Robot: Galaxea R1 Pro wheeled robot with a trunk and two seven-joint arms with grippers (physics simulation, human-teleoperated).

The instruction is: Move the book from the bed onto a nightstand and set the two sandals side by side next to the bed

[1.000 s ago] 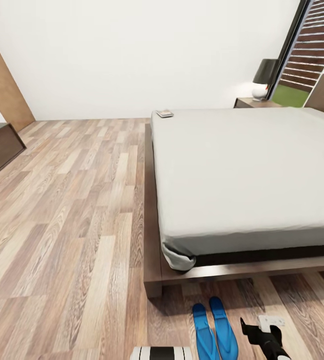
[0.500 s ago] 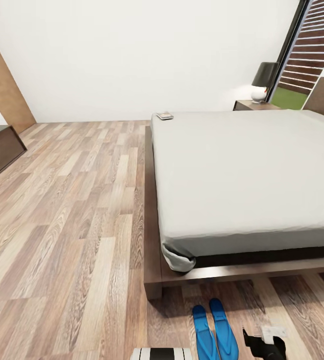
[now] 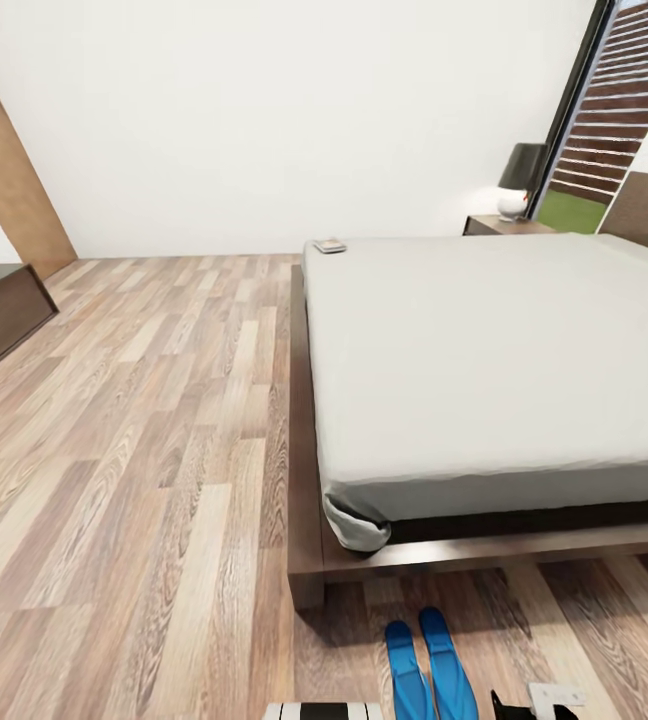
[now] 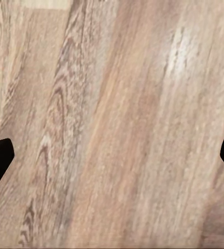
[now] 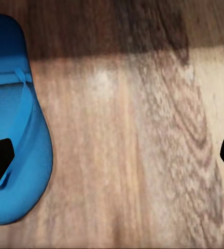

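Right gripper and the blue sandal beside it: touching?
Apart. The right wrist view shows the right gripper open and empty above bare floor, the sandal lying flat below.

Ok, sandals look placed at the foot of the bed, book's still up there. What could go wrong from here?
1. The two sandals lie right in front of the base by the bed corner; driving forward could knock them apart.
2. The right claw, open, hangs well above the floor beside one sandal, so a descent may nudge it.
3. The book sits at the mattress's far corner, probably out of reach without going round along the bed's left side.
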